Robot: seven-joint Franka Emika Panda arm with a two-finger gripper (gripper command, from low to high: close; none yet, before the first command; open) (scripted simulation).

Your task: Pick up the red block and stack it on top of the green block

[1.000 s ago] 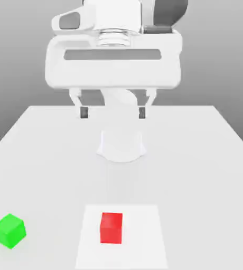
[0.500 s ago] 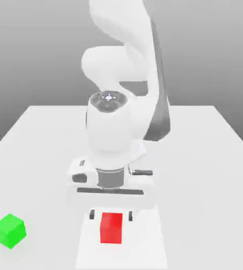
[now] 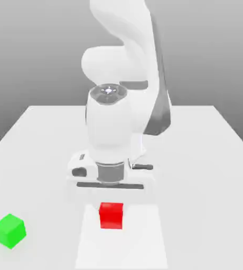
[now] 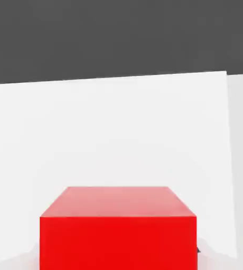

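The red block (image 3: pixel 111 215) hangs just under my hand, near the front of the table, slightly above a lighter white patch (image 3: pixel 121 248). My gripper (image 3: pixel 111 200) comes straight down onto it from above and is shut on the red block. In the hand view the red block (image 4: pixel 118 227) sits very close to the camera, with the white surface behind it. The green block (image 3: pixel 9 230) rests on the table at the front, far to the exterior view's left of the red one, about a hand's width beyond the gripper.
The white table (image 3: pixel 208 158) stretches back to the arm's base, and the arm's bulky white links (image 3: pixel 118 121) rise behind the hand. A grey backdrop lies beyond the table's far edge.
The arm swung down from high above the table to the red block. The gripper shut on the block, and hand and block have since risen a little.
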